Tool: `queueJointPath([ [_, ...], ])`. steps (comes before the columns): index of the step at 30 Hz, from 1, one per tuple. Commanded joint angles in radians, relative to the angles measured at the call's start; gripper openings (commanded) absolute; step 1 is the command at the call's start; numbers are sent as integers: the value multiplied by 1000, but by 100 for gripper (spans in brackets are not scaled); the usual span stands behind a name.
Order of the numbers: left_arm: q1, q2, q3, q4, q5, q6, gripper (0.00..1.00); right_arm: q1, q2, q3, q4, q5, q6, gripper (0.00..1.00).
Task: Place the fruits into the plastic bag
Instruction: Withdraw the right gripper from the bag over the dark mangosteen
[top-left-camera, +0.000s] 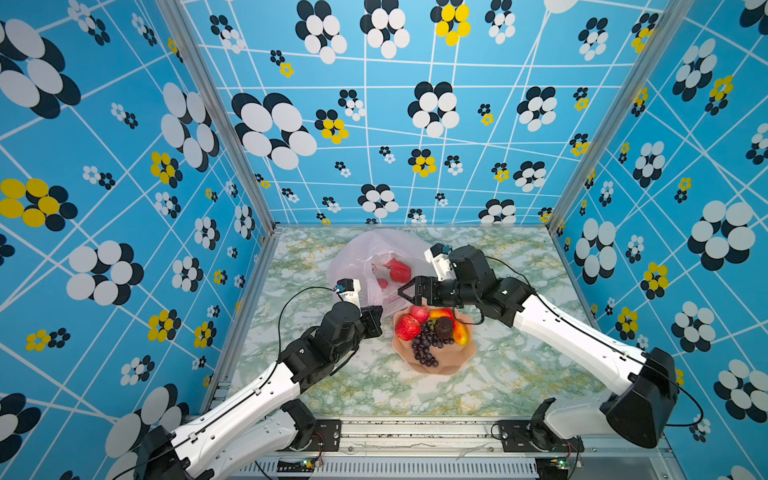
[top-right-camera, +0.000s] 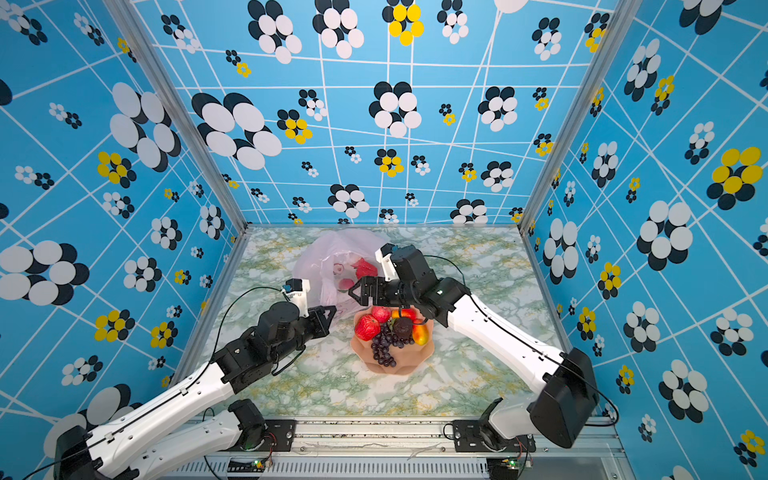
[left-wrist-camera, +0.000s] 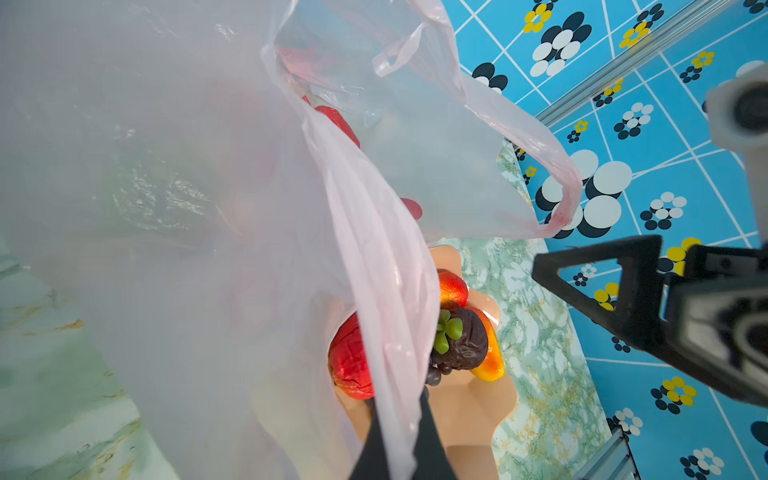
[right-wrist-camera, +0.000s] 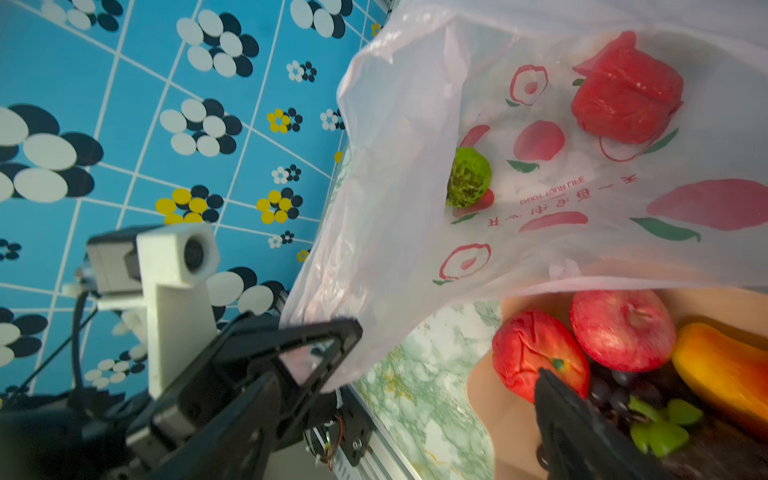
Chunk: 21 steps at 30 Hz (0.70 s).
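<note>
Left gripper: closed on the near edge of the thin translucent pale-pink plastic bag, far centre. Right gripper: jaws wide, empty, between the bag and the peach scalloped bowl. Bumpy red toy fruit and green round one lie in the bag; others are in the bowl, near-right.

The bag mouth is held open toward the bowl by the left gripper, jaws closed on the rim film. Entry is left free from the right side, where the right gripper hangs with jaws spread. Inside, bare film is offered between a green fruit and a red fruit. The bowl's far rim is overlapped by the bag's lower lip. Approach from the left is barred by the left arm. Bare worktop is found right of and before the bowl.
</note>
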Motion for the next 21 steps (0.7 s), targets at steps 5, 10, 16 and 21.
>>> queueJointPath([
  [5, -6, -8, -8, -10, -1, 7, 0, 5, -183, -94, -219, 245, -314, 99],
  [10, -9, -2, -8, -5, 3, 6, 0, 4, -241, -147, -256, 434, -368, 99],
  [16, -11, 7, -7, -2, 3, 6, 0, -14, -194, -135, -308, 509, -397, 99],
  [21, -11, 10, -9, -2, 0, 9, 0, -24, -93, -81, -374, 504, -411, 99],
])
